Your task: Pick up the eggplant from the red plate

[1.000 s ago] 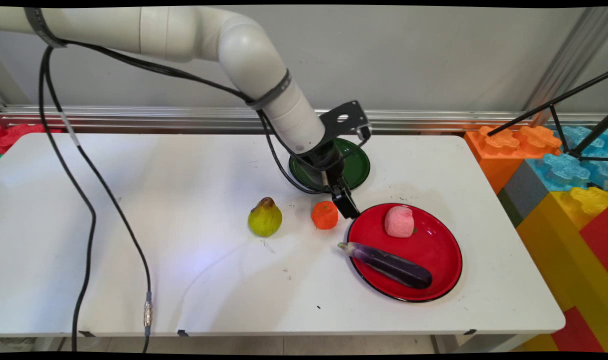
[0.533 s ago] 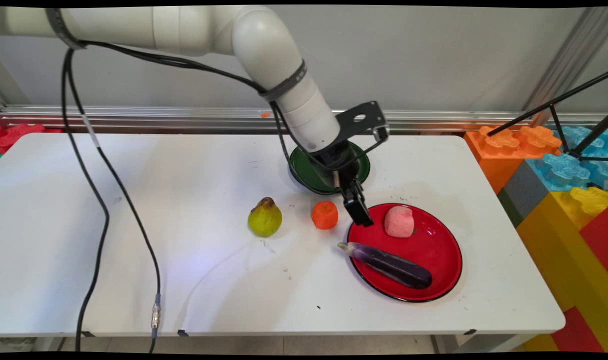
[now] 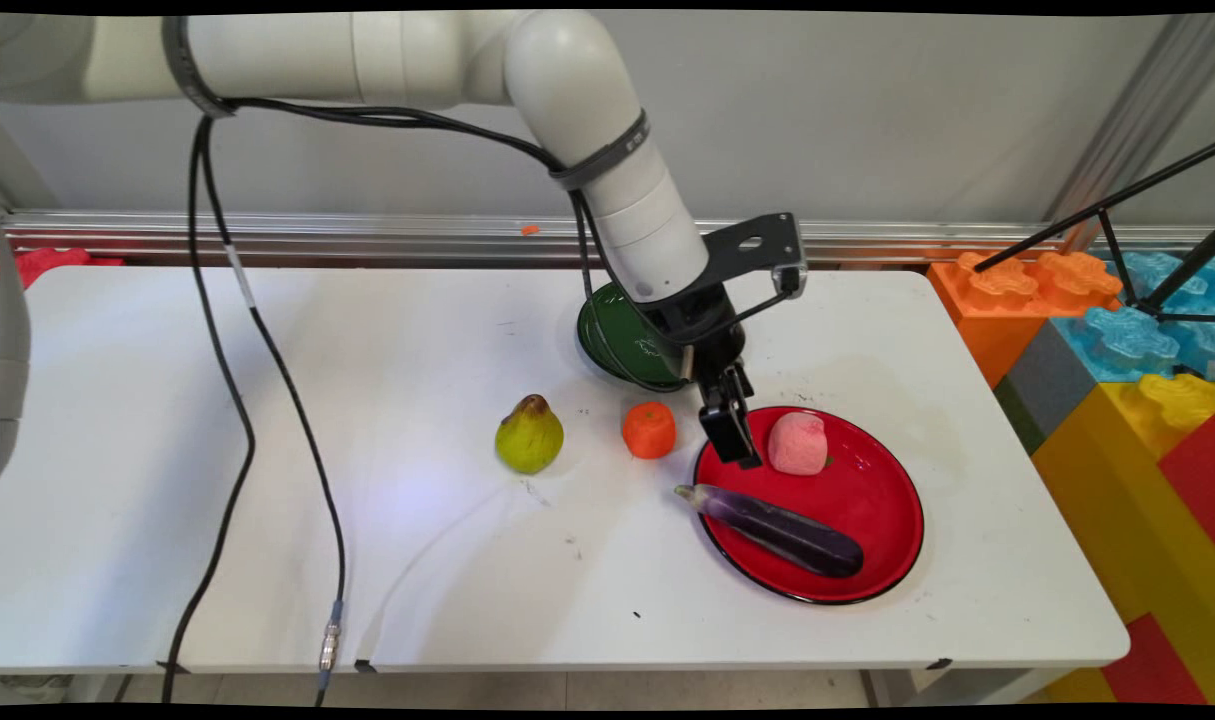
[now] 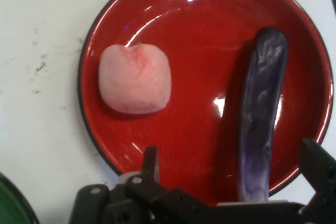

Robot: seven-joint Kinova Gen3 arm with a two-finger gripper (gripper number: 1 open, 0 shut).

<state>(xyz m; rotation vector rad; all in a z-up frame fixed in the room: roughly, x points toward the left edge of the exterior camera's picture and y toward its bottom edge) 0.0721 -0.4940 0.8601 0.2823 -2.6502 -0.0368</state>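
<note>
1. The tool (image 3: 735, 440) hangs low over the near-left part of the red plate (image 3: 867, 520), tilted down from the arm's wrist.
2. Its two fingers stand apart with nothing between them; in the hand view one finger (image 4: 150, 163) rises left of centre and the other sits at the far right edge.
3. The pink fruit (image 3: 798, 442), perhaps a peach, lies on the plate just beside the tool; from the main view it is hard to say whether they touch, though the hand view shows a gap.
4. A purple eggplant (image 3: 777, 527) lies across the plate's near side, its stem end reaching past the left rim over the surface (image 3: 367, 560).
5. In the hand view the eggplant (image 4: 260, 114) lies lengthwise between the fingers' line and the plate's (image 4: 199, 40) right side, with the pink fruit (image 4: 135, 79) to its left.
6. An orange (image 3: 649, 430) stands on the surface just left of the plate, near the tool.
7. A pear (image 3: 530, 434) stands upright further left, apart from the orange.
8. A green plate (image 3: 617, 340) sits behind the tool, partly hidden by the wrist.
</note>
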